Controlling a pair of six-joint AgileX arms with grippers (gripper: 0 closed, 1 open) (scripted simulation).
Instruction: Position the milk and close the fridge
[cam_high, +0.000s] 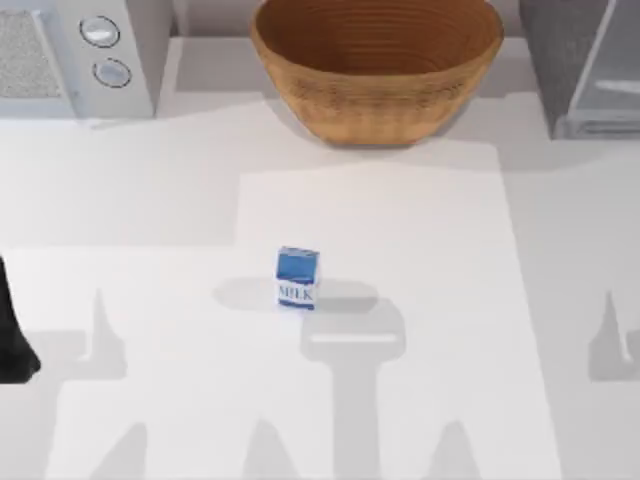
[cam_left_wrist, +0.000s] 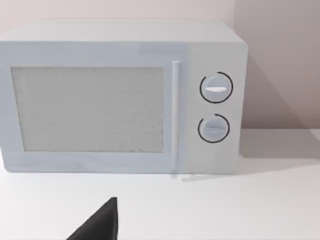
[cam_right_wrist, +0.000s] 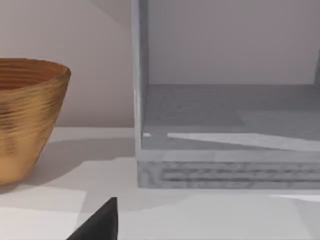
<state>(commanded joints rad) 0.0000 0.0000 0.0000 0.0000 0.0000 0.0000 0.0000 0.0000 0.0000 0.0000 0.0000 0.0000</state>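
The milk (cam_high: 297, 277) is a small blue carton with a white lower band, standing upright on the white table (cam_high: 420, 400) near its middle, with nothing touching it. The fridge (cam_high: 578, 62) is a grey speckled box at the back right; its lighter door panel (cam_high: 618, 72) is swung away. In the right wrist view the fridge (cam_right_wrist: 225, 170) faces me with its front open onto a grey inner floor. A dark part of my right gripper (cam_right_wrist: 97, 225) sits low in that view, well short of the fridge. My left arm (cam_high: 12, 335) is parked at the table's left edge, and its gripper (cam_left_wrist: 97, 225) faces the microwave.
A large wicker basket (cam_high: 375, 65) stands at the back middle, to the left of the fridge, and its side (cam_right_wrist: 27, 120) also appears in the right wrist view. A light grey microwave (cam_high: 80, 50) with two round knobs (cam_left_wrist: 215, 107) stands at the back left.
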